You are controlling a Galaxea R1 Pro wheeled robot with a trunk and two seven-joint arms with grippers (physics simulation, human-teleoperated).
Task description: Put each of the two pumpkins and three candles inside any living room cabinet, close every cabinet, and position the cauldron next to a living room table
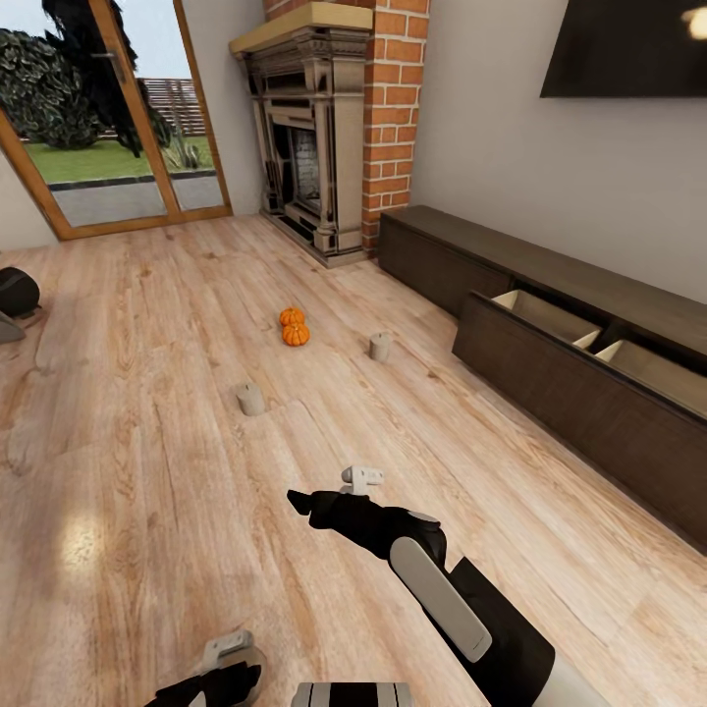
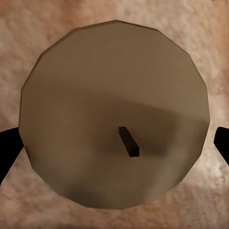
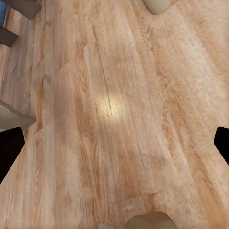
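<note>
1. Head view: wood-plank floor (image 1: 147, 412) spreads across the living room. Two orange pumpkins (image 1: 294, 327) sit touching each other out in the open floor, well short of the brick fireplace (image 1: 314, 137). One beige candle (image 1: 380, 346) stands just to the right of the pumpkins; a second candle (image 1: 250, 398) stands nearer the robot and to their left. The long dark-brown cabinet (image 1: 550, 344) runs along the right wall under a dark wall screen (image 1: 624, 44); its nearer pull-out front (image 1: 579, 417) is drawn out, showing pale beige compartments, while the farther front is flush. The right arm reaches forward over the floor, its right gripper (image 1: 361, 479) with dark fingers pointing away; how its jaws stand cannot be told from this angle. At the bottom edge the left gripper (image 1: 228, 653) sits low, its jaw state likewise unclear here. A glazed patio door (image 1: 108, 118) shows garden at the far left.

2. Left wrist view: third candle (image 2: 114, 114), seen straight down onto its round beige top with a short dark wick (image 2: 129, 141). Dark fingertips (image 2: 7, 148) show at either side of it, jaws spread apart and not touching the wax.

3. Right wrist view: bare plank floor with a bright glare spot. Dark fingertips (image 3: 10, 152) sit at opposite edges, jaws wide apart with nothing between them. Pale rounded shapes at the edges are too cropped to identify.
</note>
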